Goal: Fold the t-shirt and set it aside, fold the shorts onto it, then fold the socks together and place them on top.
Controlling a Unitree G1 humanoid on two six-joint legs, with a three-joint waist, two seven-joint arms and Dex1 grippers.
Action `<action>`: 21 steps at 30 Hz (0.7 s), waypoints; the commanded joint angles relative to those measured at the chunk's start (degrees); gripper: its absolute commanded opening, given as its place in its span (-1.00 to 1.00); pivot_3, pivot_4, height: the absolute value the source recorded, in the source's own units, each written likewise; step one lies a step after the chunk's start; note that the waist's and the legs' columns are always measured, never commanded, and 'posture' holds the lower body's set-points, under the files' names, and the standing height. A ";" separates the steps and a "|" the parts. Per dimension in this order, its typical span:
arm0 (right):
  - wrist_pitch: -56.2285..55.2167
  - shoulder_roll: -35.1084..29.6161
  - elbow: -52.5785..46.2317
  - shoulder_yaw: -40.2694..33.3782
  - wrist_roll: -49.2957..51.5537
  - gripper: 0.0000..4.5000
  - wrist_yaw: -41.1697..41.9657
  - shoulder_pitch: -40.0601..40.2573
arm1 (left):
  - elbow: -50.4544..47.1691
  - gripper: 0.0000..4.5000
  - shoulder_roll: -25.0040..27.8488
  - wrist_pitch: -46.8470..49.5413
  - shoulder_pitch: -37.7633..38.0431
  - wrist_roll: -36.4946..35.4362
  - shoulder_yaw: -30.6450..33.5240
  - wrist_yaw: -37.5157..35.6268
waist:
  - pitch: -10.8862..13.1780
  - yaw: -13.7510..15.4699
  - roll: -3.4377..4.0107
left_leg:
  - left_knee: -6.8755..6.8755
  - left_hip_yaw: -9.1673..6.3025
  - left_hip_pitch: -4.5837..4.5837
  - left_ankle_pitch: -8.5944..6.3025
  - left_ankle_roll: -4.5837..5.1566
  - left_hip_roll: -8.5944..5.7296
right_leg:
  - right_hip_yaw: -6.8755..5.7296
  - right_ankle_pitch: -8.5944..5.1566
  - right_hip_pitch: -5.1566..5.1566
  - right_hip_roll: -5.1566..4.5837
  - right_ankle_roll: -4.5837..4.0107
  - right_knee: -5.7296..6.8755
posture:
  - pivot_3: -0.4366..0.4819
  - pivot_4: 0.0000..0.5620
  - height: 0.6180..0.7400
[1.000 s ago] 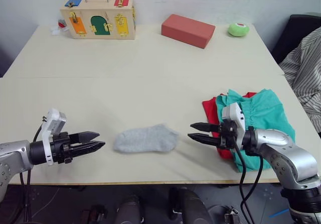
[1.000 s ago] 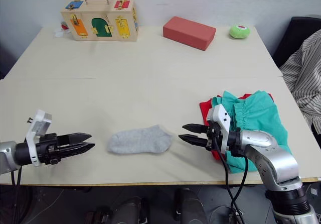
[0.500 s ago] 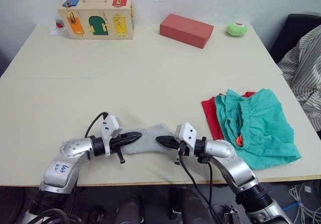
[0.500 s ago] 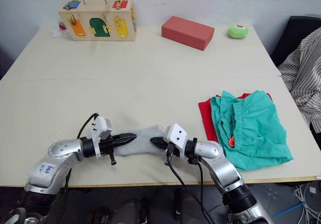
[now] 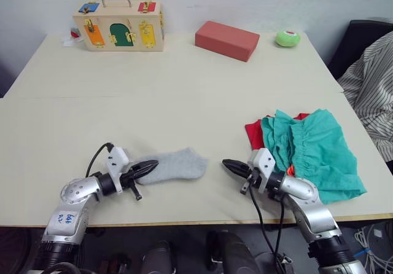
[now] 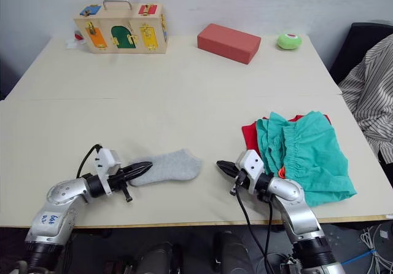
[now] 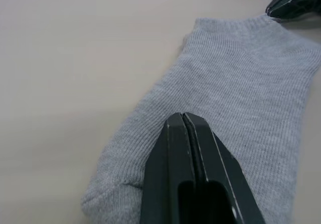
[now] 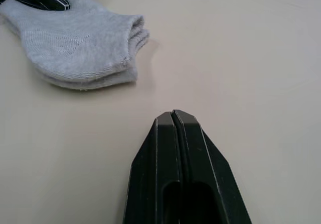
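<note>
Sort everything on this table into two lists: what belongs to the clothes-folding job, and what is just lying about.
Part of the job:
- socks, stacked grey pair, with the left end effector on one end
- shorts, teal, lying on the t-shirt
- t-shirt, red, mostly covered

Just lying about:
- wooden latch box
- red block
- green ball
- striped cloth beside the table

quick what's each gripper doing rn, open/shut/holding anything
Left gripper: shut, tips pressed on the toe end of the socks, no cloth between them.
Right gripper: shut, holding nothing, over bare table apart from the socks.
</note>
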 commanded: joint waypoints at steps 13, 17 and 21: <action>0.10 6.60 3.27 9.58 -5.90 -1.00 -1.10 -10.59 | -5.25 -0.99 2.42 2.26 2.02 4.42 -1.59 1.13 | 0.00 -0.02 -0.01 | 0.00 0.01 -0.02 0.07 -0.16 -0.04 | 0.00 0.00 0.03 -0.02 -0.01 -0.12 | -0.05 -0.47 1.00; -2.72 7.60 8.29 9.39 -7.47 -1.00 -1.24 -10.49 | -2.89 -0.99 0.63 0.72 2.78 8.02 -2.09 4.40 | 0.00 0.10 -0.01 | 0.05 0.03 -0.10 0.06 -0.15 -0.06 | 0.00 0.00 -0.02 -0.04 0.01 -0.11 | -0.05 -0.47 1.00; -4.60 5.09 8.90 8.01 -6.29 -1.00 1.61 -8.91 | -2.38 -0.99 -0.07 -1.00 3.99 6.93 -0.57 4.24 | -0.01 0.05 -0.02 | 0.05 0.01 -0.06 0.01 -0.06 -0.07 | 0.00 0.00 0.03 -0.08 0.01 -0.11 | -0.05 -0.47 1.00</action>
